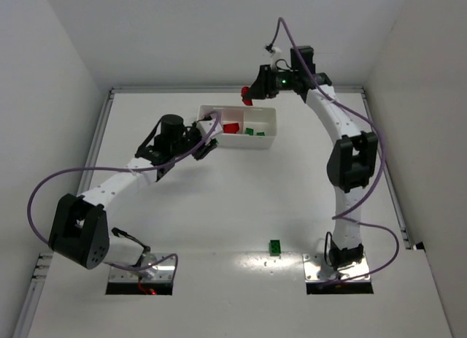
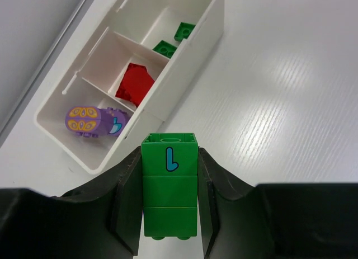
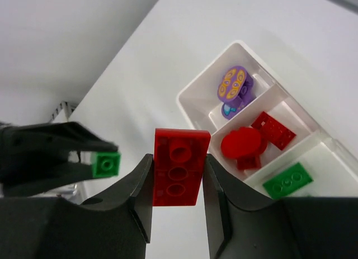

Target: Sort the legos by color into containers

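The white tray [image 1: 248,142] stands at the back middle of the table. Its compartments hold purple pieces [image 2: 92,121], red pieces [image 2: 134,83] and green bricks [image 2: 173,38]. My left gripper [image 1: 206,133] is shut on a tall green brick stack [image 2: 169,183] marked "L", beside the tray's purple end. My right gripper [image 1: 250,97] is shut on a red brick [image 3: 178,166] and holds it in the air behind the tray's middle. One small green brick [image 1: 275,246] lies on the table near the front, between the arm bases.
The tray [image 3: 193,105] also shows in the right wrist view, with the left gripper and its green brick [image 3: 105,164] to the left. White walls close in the table at the left, back and right.
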Controlling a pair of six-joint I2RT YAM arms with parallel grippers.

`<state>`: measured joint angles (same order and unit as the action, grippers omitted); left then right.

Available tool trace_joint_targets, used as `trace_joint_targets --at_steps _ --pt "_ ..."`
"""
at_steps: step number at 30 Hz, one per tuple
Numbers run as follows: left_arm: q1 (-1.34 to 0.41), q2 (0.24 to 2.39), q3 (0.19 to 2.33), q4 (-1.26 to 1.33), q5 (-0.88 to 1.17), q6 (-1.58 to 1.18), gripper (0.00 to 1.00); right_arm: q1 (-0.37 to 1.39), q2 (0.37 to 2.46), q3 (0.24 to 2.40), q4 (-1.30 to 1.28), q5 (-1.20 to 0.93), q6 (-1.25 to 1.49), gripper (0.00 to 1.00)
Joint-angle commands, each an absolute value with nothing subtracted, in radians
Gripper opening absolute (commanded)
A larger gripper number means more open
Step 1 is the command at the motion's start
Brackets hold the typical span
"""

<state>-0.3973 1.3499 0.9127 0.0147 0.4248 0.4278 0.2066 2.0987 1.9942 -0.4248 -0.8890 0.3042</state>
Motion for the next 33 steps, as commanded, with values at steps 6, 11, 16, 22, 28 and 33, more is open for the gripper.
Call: trace_joint_targets --at_steps 6,11,16,22,28,33 --pt "-0.376 1.333 0.974 0.052 0.402 0.362 0.00 0.299 2.321 2.108 -0.455 -0.690 0.229 0.01" --pt "-0.367 1.342 0.974 0.052 0.402 0.353 0.00 0.321 2.387 2.138 -0.465 -0.583 0.154 0.46" --pt "-0.367 1.342 0.974 0.061 0.413 0.353 0.00 0.339 2.401 2.148 -0.465 -0.543 0.130 0.69" --pt "-0.347 1.351 0.953 0.090 0.483 0.371 0.00 0.339 2.304 2.136 -0.502 -0.718 0.120 0.73" --pt "-0.347 1.394 0.945 0.146 0.540 0.371 0.00 0.321 2.120 2.001 -0.551 -1.033 0.156 0.73" --pt "-0.356 1.433 0.982 0.169 0.540 0.371 0.00 0.321 2.030 1.807 -0.347 -1.184 0.409 0.71"
